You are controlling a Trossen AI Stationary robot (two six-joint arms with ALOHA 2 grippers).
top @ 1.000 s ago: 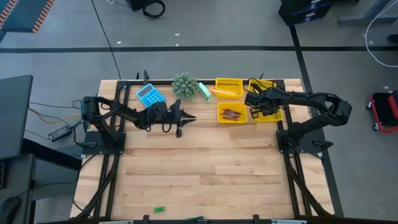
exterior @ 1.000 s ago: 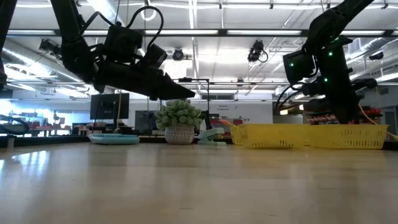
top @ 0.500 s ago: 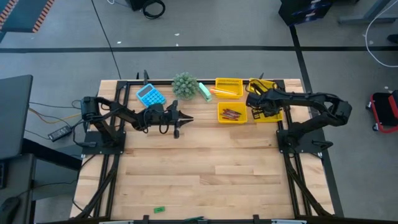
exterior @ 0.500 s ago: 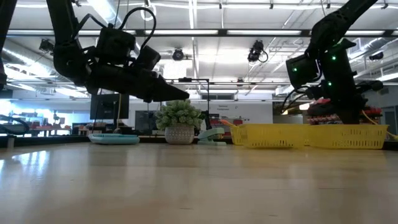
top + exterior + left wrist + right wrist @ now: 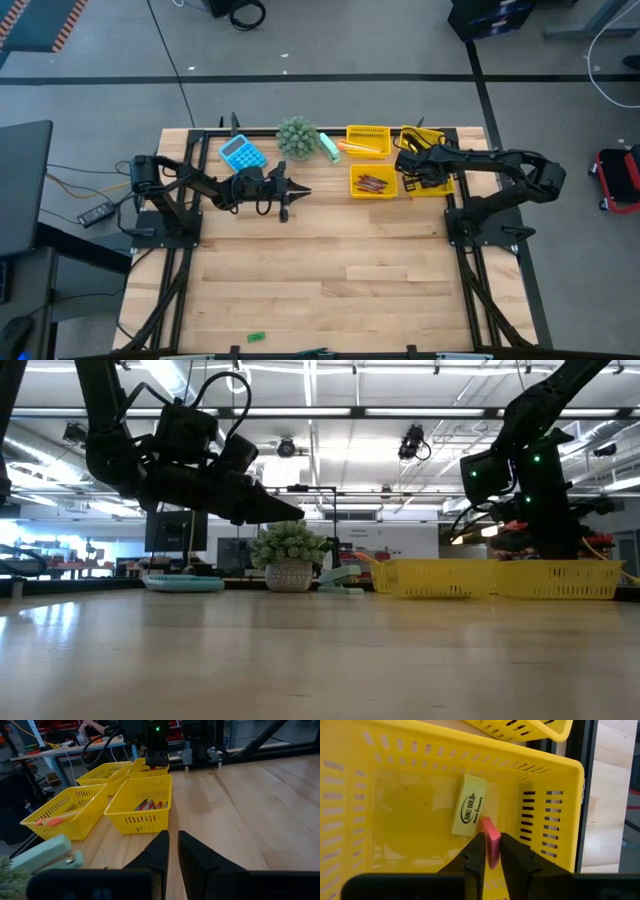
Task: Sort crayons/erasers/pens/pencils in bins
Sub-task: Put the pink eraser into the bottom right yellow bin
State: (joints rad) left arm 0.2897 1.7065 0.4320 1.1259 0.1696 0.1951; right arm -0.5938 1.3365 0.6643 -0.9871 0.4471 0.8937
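Note:
My right gripper (image 5: 412,172) reaches down into the right-hand yellow bin (image 5: 436,184) and is shut on the pink eraser (image 5: 490,840). A yellow eraser (image 5: 468,805) lies flat on that bin's floor. In the low view the bin wall (image 5: 555,580) hides the fingertips. My left gripper (image 5: 303,190) hovers slightly open and empty above the table, left of the bin of red crayons (image 5: 373,181); that bin also shows in the left wrist view (image 5: 147,805). Orange pencils lie in the far bin (image 5: 368,140). A green eraser (image 5: 256,338) lies on the table near its front edge. My right gripper pinches the pink eraser between its two fingers. The fingers come from above, pointing down into the bin. The eraser's free end (image 5: 487,826) sticks out past the fingertips, beside the yellow eraser. Whether it touches the bin floor, I cannot tell.
A blue calculator (image 5: 240,153), a small potted plant (image 5: 297,135) and a pale green object (image 5: 329,147) stand at the back, left of the bins. A fourth yellow bin (image 5: 425,137) sits at the far right. The wide wooden tabletop (image 5: 330,270) stretches toward the near edge.
My left gripper has drawn back a little toward the table's left edge, staying slightly open. My right gripper has sunk slightly lower into the right-hand bin with the pink eraser.

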